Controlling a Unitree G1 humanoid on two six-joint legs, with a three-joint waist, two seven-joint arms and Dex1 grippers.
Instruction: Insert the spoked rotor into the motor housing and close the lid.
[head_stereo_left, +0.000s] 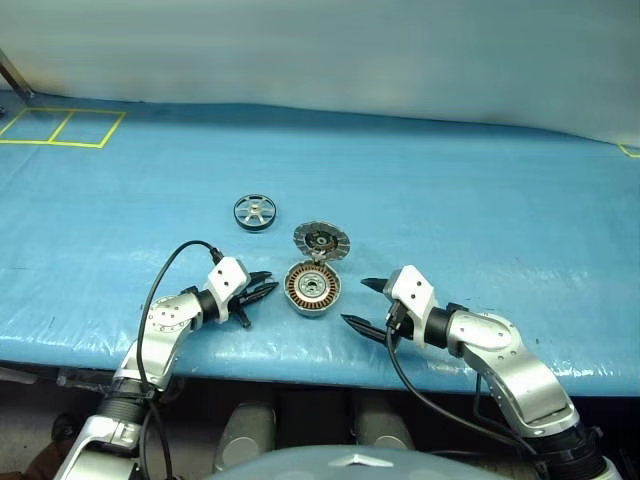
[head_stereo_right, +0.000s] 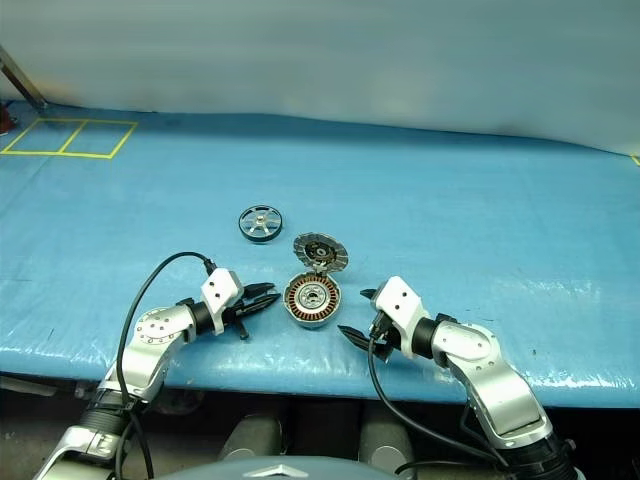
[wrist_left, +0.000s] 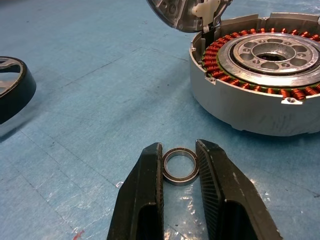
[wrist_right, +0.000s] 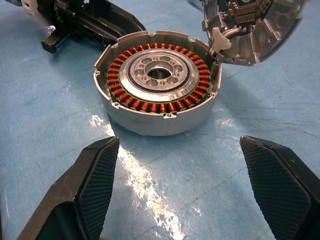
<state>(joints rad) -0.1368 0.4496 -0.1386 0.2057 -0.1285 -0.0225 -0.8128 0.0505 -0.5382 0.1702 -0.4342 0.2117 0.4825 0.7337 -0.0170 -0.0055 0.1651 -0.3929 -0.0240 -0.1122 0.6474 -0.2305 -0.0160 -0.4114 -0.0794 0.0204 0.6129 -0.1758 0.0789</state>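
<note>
Head view, left to right. Upper left of the frame: yellow tape lines (head_stereo_left: 62, 128) forming two rectangles on the blue table cover (head_stereo_left: 480, 190). Lower left: the left gripper (head_stereo_left: 262, 290), lying low over the cover and pointing toward the centre; in its wrist view its two black fingers (wrist_left: 145, 195) press on either side of a small metal bearing ring (wrist_left: 180, 165) held tilted up between their tips. A black cable (head_stereo_left: 165, 270) loops above this arm. Centre, above the gripper: the spoked rotor (head_stereo_left: 255, 211), lying flat and apart from the other parts, with nothing standing on it. Centre, just right of the left fingertips: the motor housing (head_stereo_left: 312, 287), open side up, copper windings (wrist_right: 152, 106) ringing its central hub. The lid (head_stereo_left: 320, 241) stands raised on its hinge at the housing's far edge, dark inner face turned toward the camera. Lower right: the right gripper (head_stereo_left: 358, 303), fingers spread wide and holding nothing, aimed at the housing from just beside it. The rotor's path to the housing is unobstructed.
</note>
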